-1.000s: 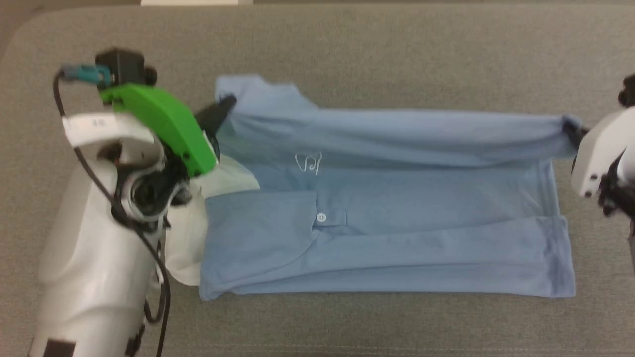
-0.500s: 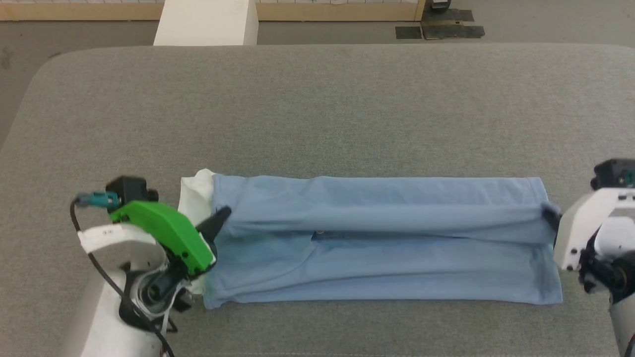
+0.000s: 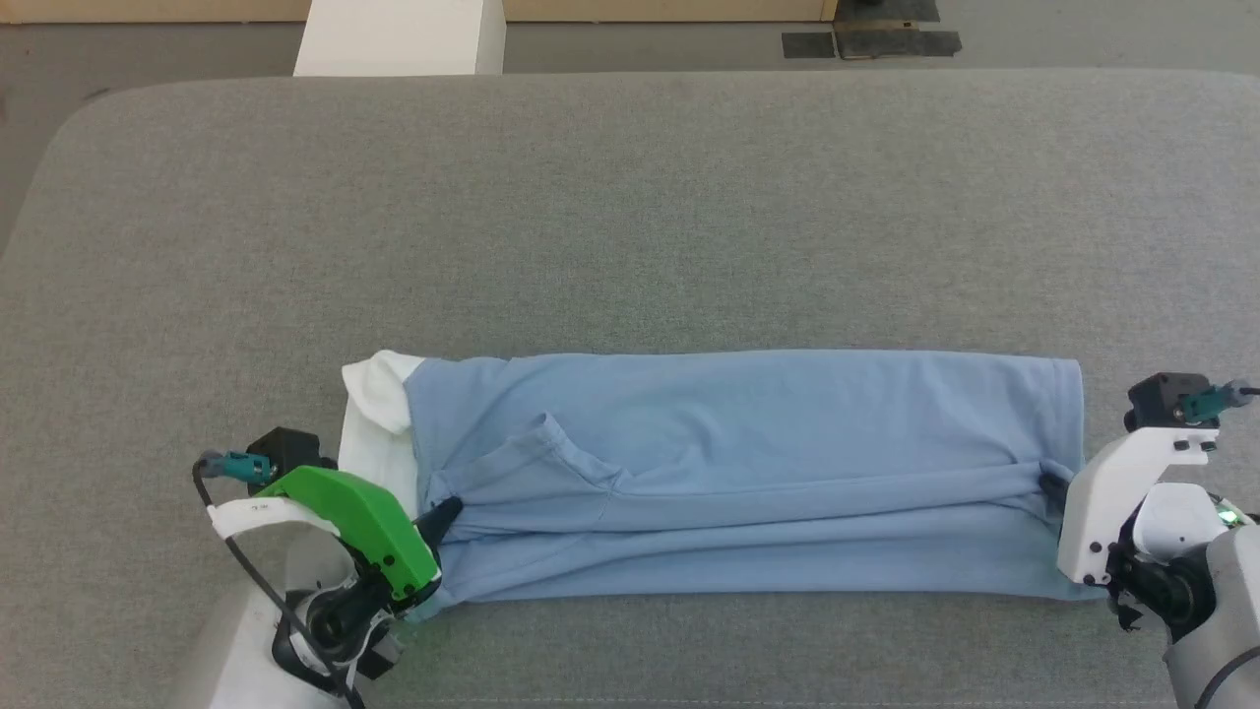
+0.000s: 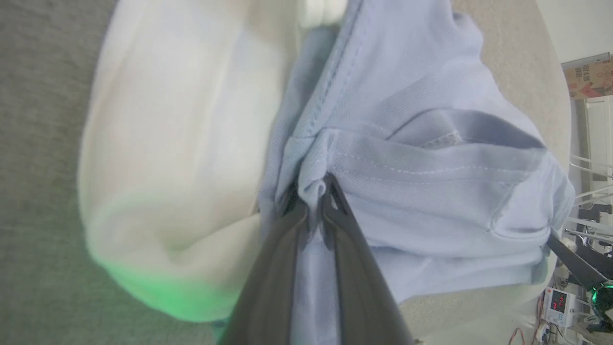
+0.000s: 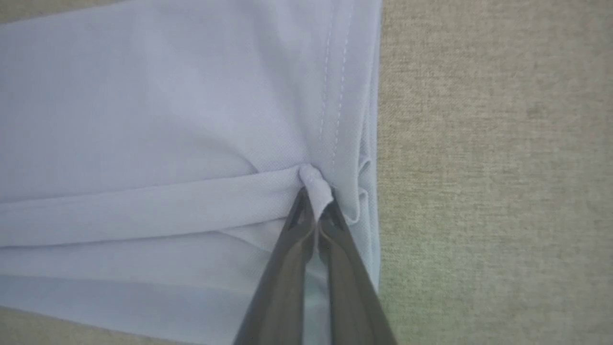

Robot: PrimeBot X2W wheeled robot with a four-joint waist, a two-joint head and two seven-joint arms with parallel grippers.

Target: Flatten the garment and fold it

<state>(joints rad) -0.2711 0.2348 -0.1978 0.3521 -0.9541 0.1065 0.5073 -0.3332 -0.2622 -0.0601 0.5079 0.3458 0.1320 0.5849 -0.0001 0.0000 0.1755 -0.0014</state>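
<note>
The light-blue garment (image 3: 748, 463) lies on the grey table as a long folded band, its white collar part (image 3: 374, 414) sticking out at the left end. My left gripper (image 3: 445, 510) is shut on a pinch of blue cloth at the left end; the left wrist view shows the fold (image 4: 313, 184) squeezed between the two dark fingers. At the right end my right gripper (image 3: 1051, 484) is shut on the hem, and the right wrist view shows a nub of cloth (image 5: 315, 184) held at the fingertips. The chest lettering and the buttoned tab are hidden inside the fold.
The grey padded table (image 3: 630, 217) stretches wide behind the garment, with rounded far corners. A white box (image 3: 399, 37) and a dark floor mat (image 3: 871, 41) lie on the floor beyond its far edge. The table's near edge is out of view below the garment.
Both grippers have carried the garment's far edge toward me over its near half, covering the lettering and button tab. The head camera has tilted, so the whole scene shifted.
</note>
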